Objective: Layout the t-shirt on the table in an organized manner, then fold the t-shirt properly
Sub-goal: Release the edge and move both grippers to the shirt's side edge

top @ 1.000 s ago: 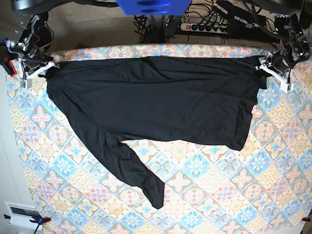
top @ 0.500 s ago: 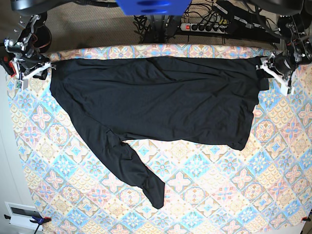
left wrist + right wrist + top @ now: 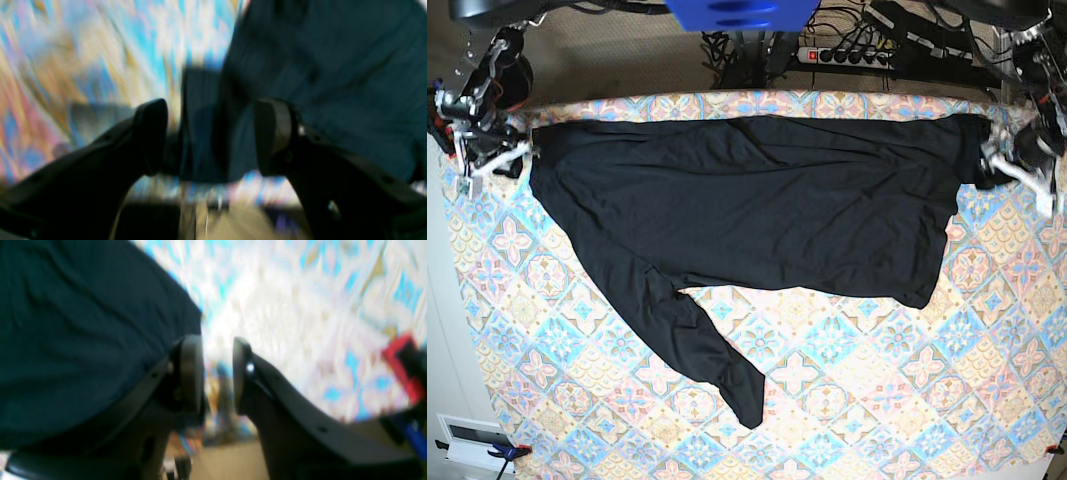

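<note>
Beyond the far edge lies tan carpet [image 3: 617, 50], with a power strip [image 3: 847, 55] among tangled black cables [image 3: 727, 45].

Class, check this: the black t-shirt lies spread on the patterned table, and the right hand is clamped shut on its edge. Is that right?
Not quite. The right wrist view shows the right hand open, its gap empty; the black t-shirt lies spread on the patterned table beside it.

Near table [image 3: 877, 420] open — t-shirt [image 3: 757, 200] behind.
</note>
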### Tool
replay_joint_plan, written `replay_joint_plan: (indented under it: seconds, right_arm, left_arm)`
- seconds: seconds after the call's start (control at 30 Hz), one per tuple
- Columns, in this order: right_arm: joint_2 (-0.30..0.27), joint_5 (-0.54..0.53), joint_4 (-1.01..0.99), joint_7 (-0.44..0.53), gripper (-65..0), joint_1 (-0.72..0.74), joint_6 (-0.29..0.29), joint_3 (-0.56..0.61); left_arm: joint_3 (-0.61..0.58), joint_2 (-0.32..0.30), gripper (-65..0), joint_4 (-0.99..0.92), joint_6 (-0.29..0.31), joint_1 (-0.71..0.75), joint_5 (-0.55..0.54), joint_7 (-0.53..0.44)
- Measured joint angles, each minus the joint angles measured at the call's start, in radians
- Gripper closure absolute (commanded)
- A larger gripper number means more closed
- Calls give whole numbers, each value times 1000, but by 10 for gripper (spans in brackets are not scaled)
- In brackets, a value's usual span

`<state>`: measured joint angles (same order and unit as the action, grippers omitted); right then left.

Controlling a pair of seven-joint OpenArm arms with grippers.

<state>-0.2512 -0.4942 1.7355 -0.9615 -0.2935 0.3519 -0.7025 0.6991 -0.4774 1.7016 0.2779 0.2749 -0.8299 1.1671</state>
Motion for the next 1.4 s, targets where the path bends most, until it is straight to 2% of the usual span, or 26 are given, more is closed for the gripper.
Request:
replay_joint_plan:
  seconds: [0.13,0.27,0.4,0.47,0.57,0.63,0.7,0.9,1.13,1.2,1.27,1.4]
  right_arm:
    - [2,-3,4,7,-156,14,4,2]
    - [0,9,0,-3,-156,47,3,7]
    - [3,-15,5,12,-156,83,14,69]
    - [3,-3,5,9,-156,77,10,82]
    - [2,15,5,-3,-156,68,1,103]
    - [3,-4,5,1,-156,75,7,108]
    - [3,-3,5,8,-156,87,7,109]
    - [5,-2,8,2,-156,92,8,146]
    - [2,1,25,3,-156,111,3,146]
    - [2,1,22,3,-156,124,3,146]
    - [2,-2,21,4,-156,127,4,147]
    - [2,13,14,-5,-156,168,3,193]
  left_arm:
    - [-13,8,-368,-15,-6,-131,11,-7]
    - [-120,32,-368,-194,-10,-320,145,3]
    - [-130,98,-368,-357,-2,-490,253,-15]
    - [-137,120,-368,-407,-6,-534,320,-70]
    - [-256,124,-368,-500,-14,-577,393,-183]
    - [-331,139,-368,-567,0,-594,390,-284]
    - [-390,145,-368,-648,-1,-619,403,-333]
    - [-476,123,-368,-900,4,-708,385,-526]
    - [-558,122,-366,-929,-1,-719,386,-587]
    - [-597,133,-338,-929,0,-719,385,-589]
    - [-650,134,-282,-929,-1,-721,383,-593]
    - [-755,129,-118,-925,-21,-726,394,-607]
